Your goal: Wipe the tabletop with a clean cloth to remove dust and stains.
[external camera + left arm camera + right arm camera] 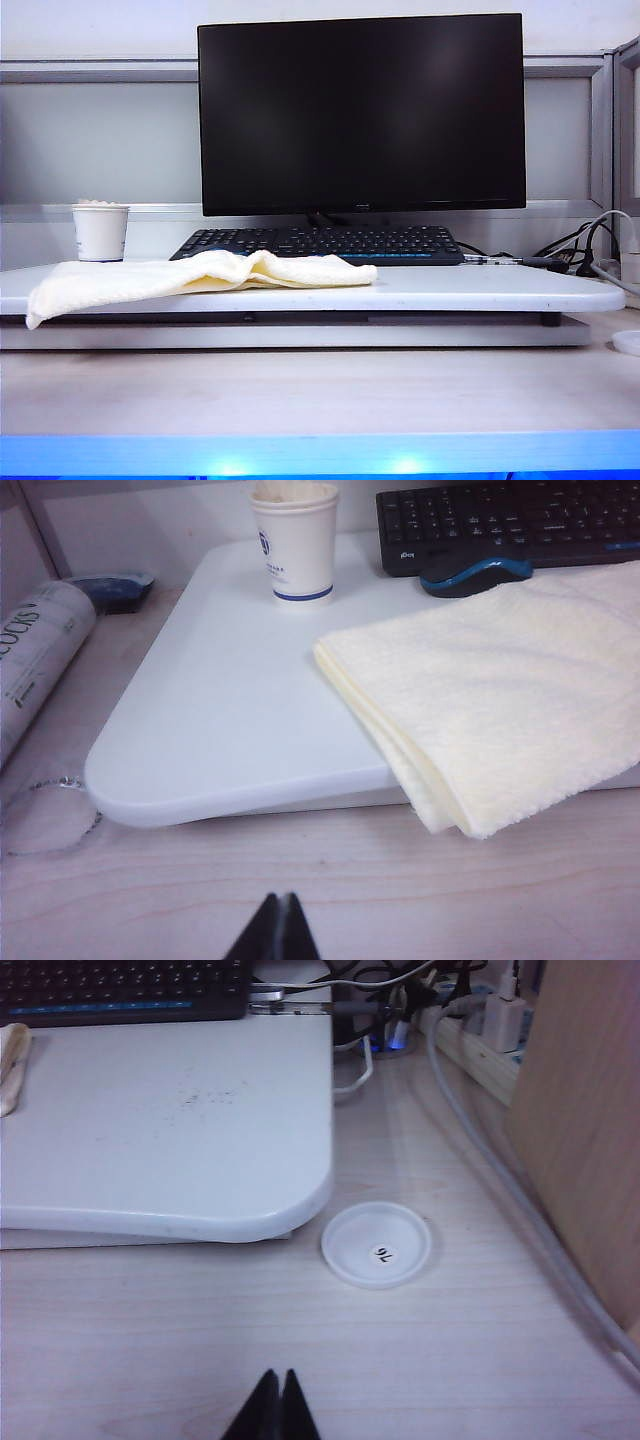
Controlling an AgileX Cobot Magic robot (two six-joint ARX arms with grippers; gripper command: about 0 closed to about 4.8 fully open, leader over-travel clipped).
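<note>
Left pincer: only dark tips visible, rest cut off. Right pincer: likewise. Cloth: cropped at frame edge. Rolled paper at desk's left edge: print partly unreadable.

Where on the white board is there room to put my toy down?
The tabletop is bare between the cloth and its right corner, in front of the keyboard. Another free patch sits beside the paper cup. The cables corner is crowded.
</note>
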